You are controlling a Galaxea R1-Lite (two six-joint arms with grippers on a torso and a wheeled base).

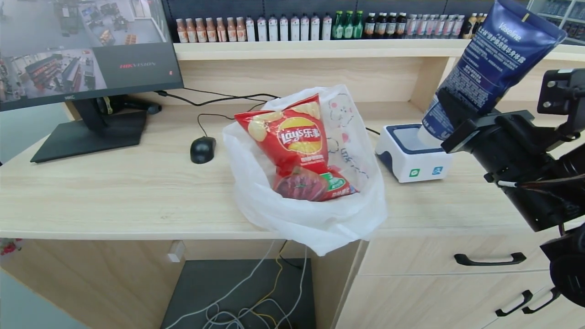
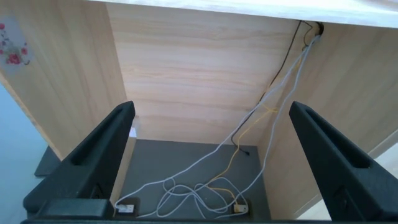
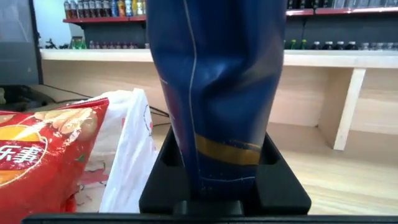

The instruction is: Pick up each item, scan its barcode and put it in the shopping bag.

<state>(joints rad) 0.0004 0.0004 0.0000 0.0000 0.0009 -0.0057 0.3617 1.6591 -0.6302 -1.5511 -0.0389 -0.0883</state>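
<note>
The right gripper (image 3: 219, 158) has its jaws clamped on a blue tube (image 1: 496, 55), held tilted with its flat end up toward 1 o'clock and its white end down over the top of the white-and-blue scanner (image 1: 406, 167); whether tube and scanner touch cannot be told. The scanner stands on the counter (image 1: 114, 192) at 3 o'clock of the shopping bag (image 1: 320, 219), just beside it; the white bag sits open at the middle of the counter, its lower edge drooping over the front. Inside it a red chips bag (image 1: 290, 137) stands upright. A mouse (image 1: 202, 149) lies at 9 o'clock of the bag; a monitor (image 1: 82, 45) stands at 10 o'clock; bottles (image 1: 297, 27) line the shelf at 12 o'clock. The left gripper (image 2: 210, 124) hangs below the counter, jaws wide apart and holding nothing, facing loose cables (image 2: 205, 186).
</note>
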